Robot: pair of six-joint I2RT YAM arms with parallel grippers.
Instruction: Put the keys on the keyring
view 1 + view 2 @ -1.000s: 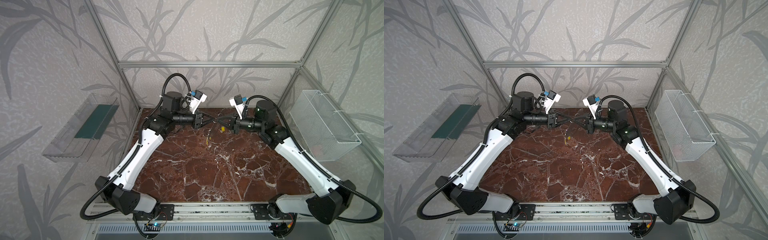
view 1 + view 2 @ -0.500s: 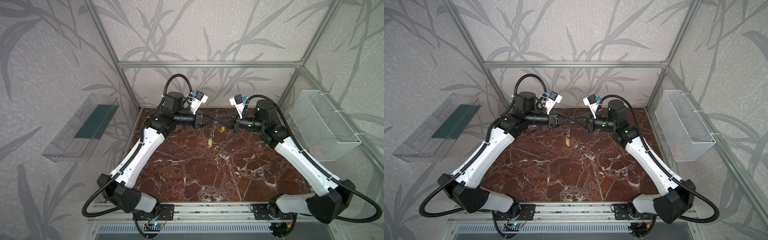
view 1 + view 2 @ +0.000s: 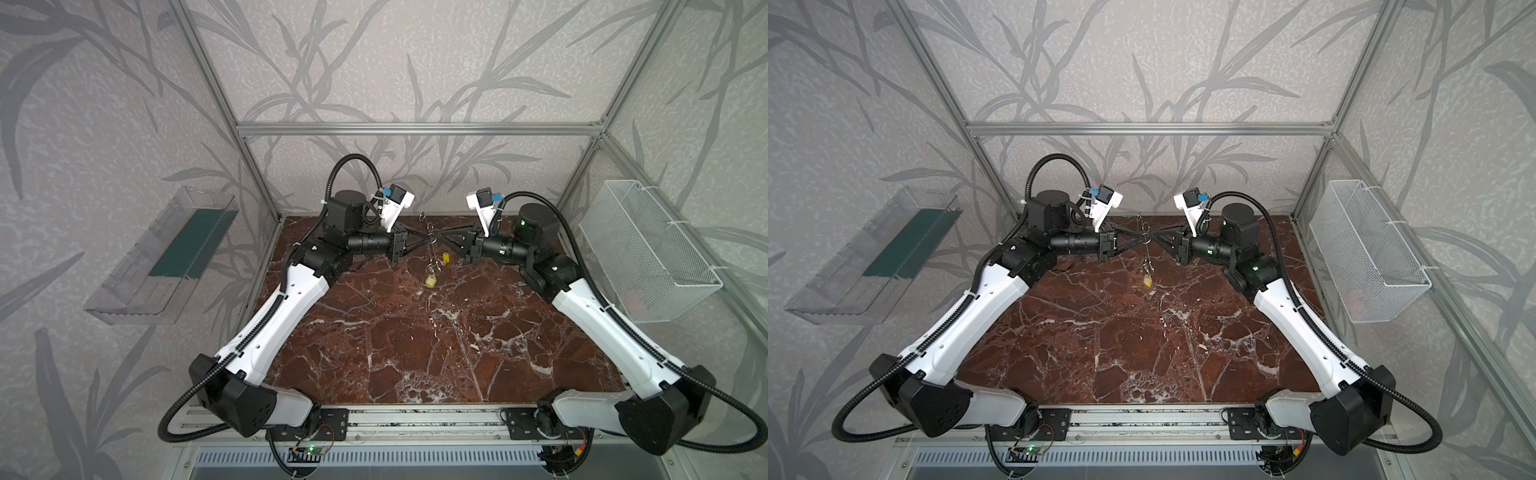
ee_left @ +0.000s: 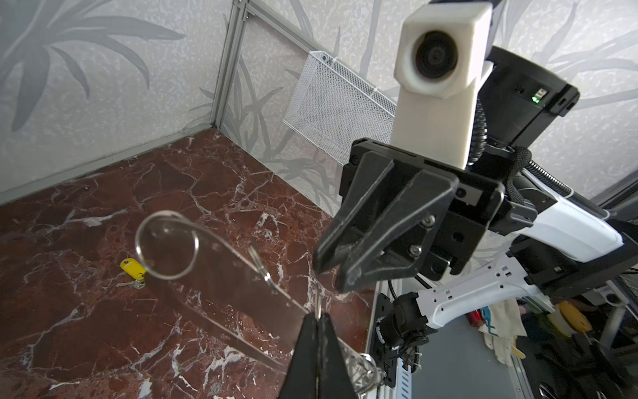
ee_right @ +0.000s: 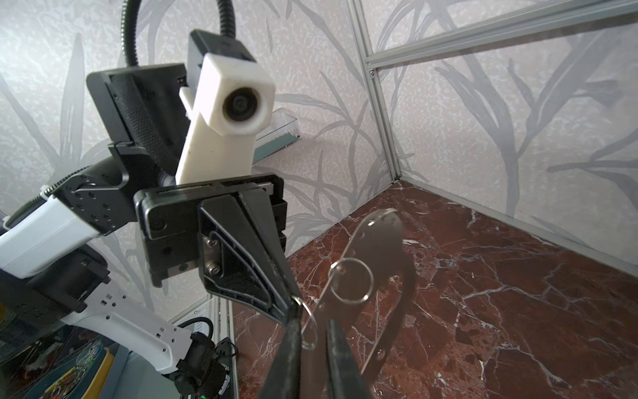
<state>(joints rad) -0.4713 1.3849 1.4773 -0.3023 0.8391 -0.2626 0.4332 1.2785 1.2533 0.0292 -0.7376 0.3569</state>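
The keyring (image 4: 221, 276) is a silvery plate held up on edge above the marble at the back middle, seen edge-on in both top views (image 3: 428, 249) (image 3: 1145, 253). My left gripper (image 4: 317, 319) is shut on it at a small ring on its straight edge. My right gripper (image 5: 314, 328) faces it tip to tip, jaws slightly apart, with a loose ring (image 5: 309, 331) in the gap. One of the keys, a yellow tag (image 3: 432, 281), hangs under the plate. Another (image 4: 131, 269) lies on the table behind it.
A white wire basket (image 3: 648, 249) hangs on the right wall and a clear tray (image 3: 166, 253) on the left wall. Aluminium frame posts stand at the back corners. The marble table (image 3: 415, 353) stretches from the grippers to the front rail.
The right gripper's jaws have parted a little. The hanging yellow key has swung slightly to the right. Both arms stay where they were.
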